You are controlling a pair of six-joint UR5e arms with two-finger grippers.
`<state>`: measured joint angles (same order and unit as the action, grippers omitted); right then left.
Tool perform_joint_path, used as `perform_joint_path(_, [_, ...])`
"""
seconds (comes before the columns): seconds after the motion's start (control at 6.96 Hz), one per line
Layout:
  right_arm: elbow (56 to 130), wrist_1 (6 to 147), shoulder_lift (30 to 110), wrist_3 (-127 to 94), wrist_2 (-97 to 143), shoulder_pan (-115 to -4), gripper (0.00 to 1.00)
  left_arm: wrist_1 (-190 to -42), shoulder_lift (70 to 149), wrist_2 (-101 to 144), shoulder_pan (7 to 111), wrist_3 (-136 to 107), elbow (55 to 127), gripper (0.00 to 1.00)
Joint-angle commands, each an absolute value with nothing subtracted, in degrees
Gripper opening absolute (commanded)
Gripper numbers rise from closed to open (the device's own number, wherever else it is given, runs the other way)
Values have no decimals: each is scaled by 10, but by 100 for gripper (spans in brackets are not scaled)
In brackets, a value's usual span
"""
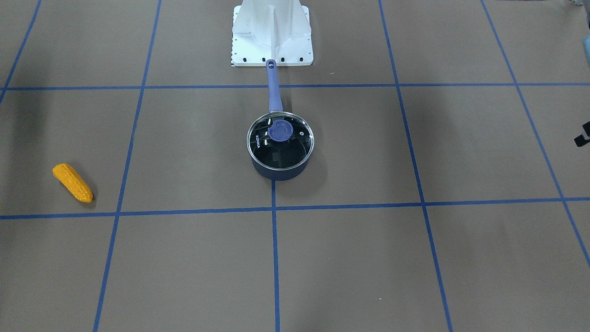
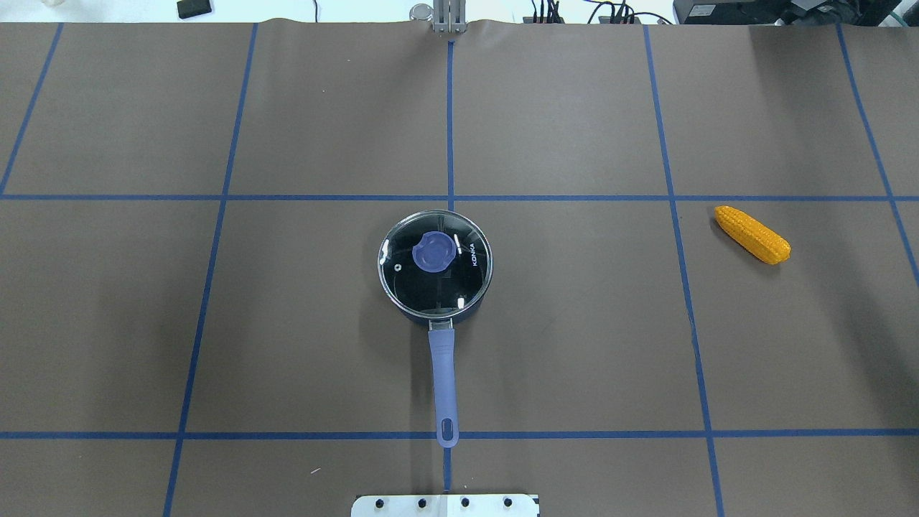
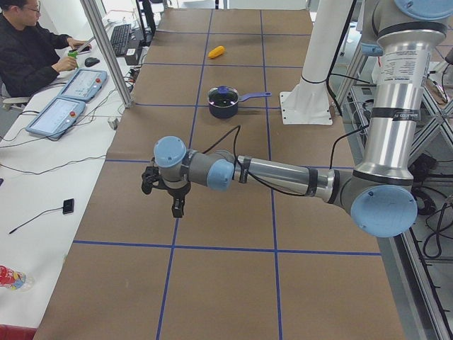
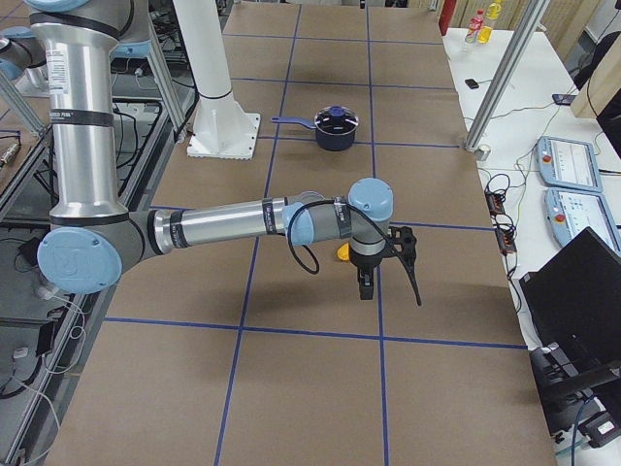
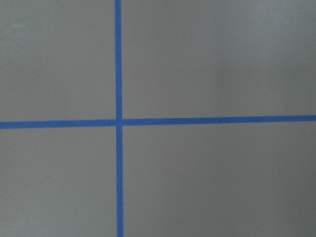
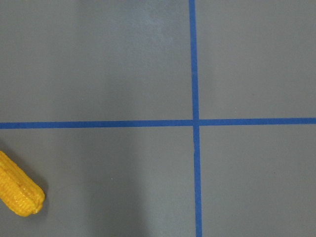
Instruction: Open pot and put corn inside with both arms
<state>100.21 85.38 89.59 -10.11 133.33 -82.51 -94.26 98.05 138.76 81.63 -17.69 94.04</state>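
While the lid (image 2: 431, 293) sits on the pot (image 1: 279, 172) and neither arm touches anything, step in hand: the very start, with both approaches not yet made.
pot: upright at the middle of the table (image 2: 574, 345), its handle (image 2: 444, 380) pointing straight back toward the robot's base plate (image 2: 445, 505).
lid: clear glass, seated level on the rim, with the blue knob (image 2: 434, 253) at its middle and nothing near it.
corn (image 2: 752, 234): lies flat on the robot's right side of the table, well apart from the pot and slanted across its grid square.
left gripper (image 3: 161, 198): hangs above bare table toward the robot's left end, well apart from the pot. Its wrist view shows only a crossing of blue tape (image 5: 118, 122). It is seen from the side alone, so I cannot tell how wide it stands, and nothing shows between its fingers.
right gripper (image 4: 388, 282): hangs above the table near the corn. Its wrist view catches one end of the cob in the lower left corner, so it is off to one side, not over it. Again I cannot tell its width, and it carries nothing that I can see.
next move, as I judge: the left arm crosses to the pot, centres over the knob, comes down, pinches it and lifts straight up. The right arm shifts over the corn and turns to close across its narrow width.
care needed: the knob is small and round, so an off-centre pinch may slip or drag the pot.
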Motion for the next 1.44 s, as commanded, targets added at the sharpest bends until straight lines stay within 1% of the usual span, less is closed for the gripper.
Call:
perform_joint_path(0.0, [1016,820,892,-107,1338,-768,100,-817,1089,1388,792,-207,959,100])
perform_joint_path(0.14, [1018,820,877,-134,1341,-763,100,-750,1145,1389,782,-208,967,100])
perform_joint_path(0.43, [1020,817,861,-133,1344,-712,100,-737,1203,1383,718,-311,982,100])
perform_joint_path(0.72, [1007,817,846,-121,1343,-675,100,-737,1227,1373,680,-356,992,100])
perform_joint_path(1.01, [990,817,827,-122,1322,-650,99,-737,1254,1346,641,-362,987,100])
perform_joint_path(1.15, [984,817,821,-123,1307,-637,95,-738,1279,1330,611,-406,984,100])
perform_joint_path(1.29, [977,817,816,-122,1302,-628,94,-738,1297,1306,583,-433,981,100])
